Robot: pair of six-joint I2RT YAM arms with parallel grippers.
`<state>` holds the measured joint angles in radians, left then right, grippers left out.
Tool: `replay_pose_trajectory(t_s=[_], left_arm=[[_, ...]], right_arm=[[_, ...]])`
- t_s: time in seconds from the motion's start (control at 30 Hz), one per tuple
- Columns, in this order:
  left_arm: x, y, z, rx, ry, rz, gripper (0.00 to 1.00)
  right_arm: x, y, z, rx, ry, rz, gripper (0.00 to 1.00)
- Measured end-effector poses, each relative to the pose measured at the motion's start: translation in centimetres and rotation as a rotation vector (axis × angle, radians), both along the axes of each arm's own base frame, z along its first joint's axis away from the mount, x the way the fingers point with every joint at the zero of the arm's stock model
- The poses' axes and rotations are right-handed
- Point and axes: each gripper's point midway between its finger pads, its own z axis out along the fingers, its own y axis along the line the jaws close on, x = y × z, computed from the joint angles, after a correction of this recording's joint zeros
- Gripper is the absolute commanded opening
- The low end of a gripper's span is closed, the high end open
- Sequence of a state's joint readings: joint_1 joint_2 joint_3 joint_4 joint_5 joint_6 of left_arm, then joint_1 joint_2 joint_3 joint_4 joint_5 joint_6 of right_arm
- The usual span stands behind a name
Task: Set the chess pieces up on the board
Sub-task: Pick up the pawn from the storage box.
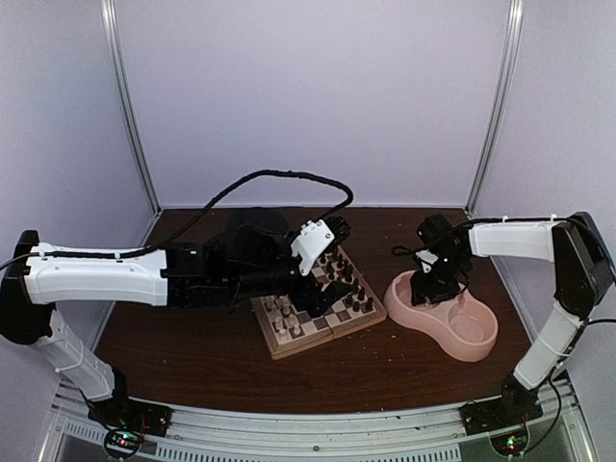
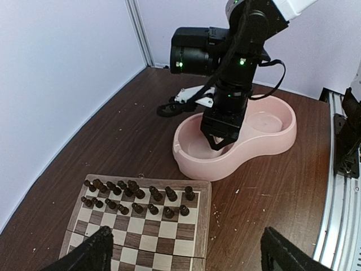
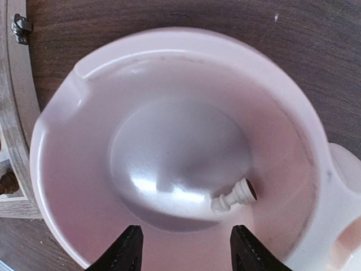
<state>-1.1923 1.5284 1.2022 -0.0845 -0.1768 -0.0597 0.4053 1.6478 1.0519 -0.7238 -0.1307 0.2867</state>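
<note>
The wooden board (image 1: 339,318) lies at the table's middle, partly under my left arm. Dark pieces fill its right two rows (image 2: 135,199); several cream chess pieces (image 1: 285,316) stand on its left end. My left gripper (image 2: 186,251) hovers over the board, open and empty. One cream chess piece (image 3: 233,197) lies on its side in the left cup of the pink double bowl (image 3: 62,169). My right gripper (image 3: 185,248) hangs open just above that cup, near the piece, touching nothing.
The pink double bowl (image 1: 481,348) sits right of the board, almost touching its corner (image 2: 204,186). Its other cup (image 2: 271,121) looks empty. Small crumbs dot the dark wooden tabletop (image 2: 265,186). Metal frame posts and white walls close the back and sides.
</note>
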Motion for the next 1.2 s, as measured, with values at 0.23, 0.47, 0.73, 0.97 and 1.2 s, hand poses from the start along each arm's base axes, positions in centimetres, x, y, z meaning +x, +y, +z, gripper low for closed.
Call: replay_pose_trajectory(t_s=[0.23, 0.47, 0.73, 0.97, 1.2], left_arm=[[-0.1, 0.2, 0.1, -0.004, 0.001, 0.0, 0.91], [-0.2, 0.5, -0.7, 0.008, 0.012, 0.004, 0.91], [-0.3, 1.0, -1.1, 0.016, 0.015, 0.008, 0.92], [-0.4, 1.3, -0.4, 0.004, 0.009, 0.009, 0.92], [-0.4, 1.3, -0.5, 0.004, 0.009, 0.009, 0.92]], right_arm=[[-0.4, 0.1, -3.1, -0.041, 0.098, 0.012, 0.1], [0.3, 1.5, -1.7, 0.045, 0.055, 0.015, 0.09], [2.1, 2.4, 4.0, 0.133, -0.129, 0.018, 0.31], [2.2, 2.6, 4.0, 0.139, -0.131, 0.027, 0.4], [2.1, 3.0, 1.3, 0.103, -0.076, 0.061, 0.33]])
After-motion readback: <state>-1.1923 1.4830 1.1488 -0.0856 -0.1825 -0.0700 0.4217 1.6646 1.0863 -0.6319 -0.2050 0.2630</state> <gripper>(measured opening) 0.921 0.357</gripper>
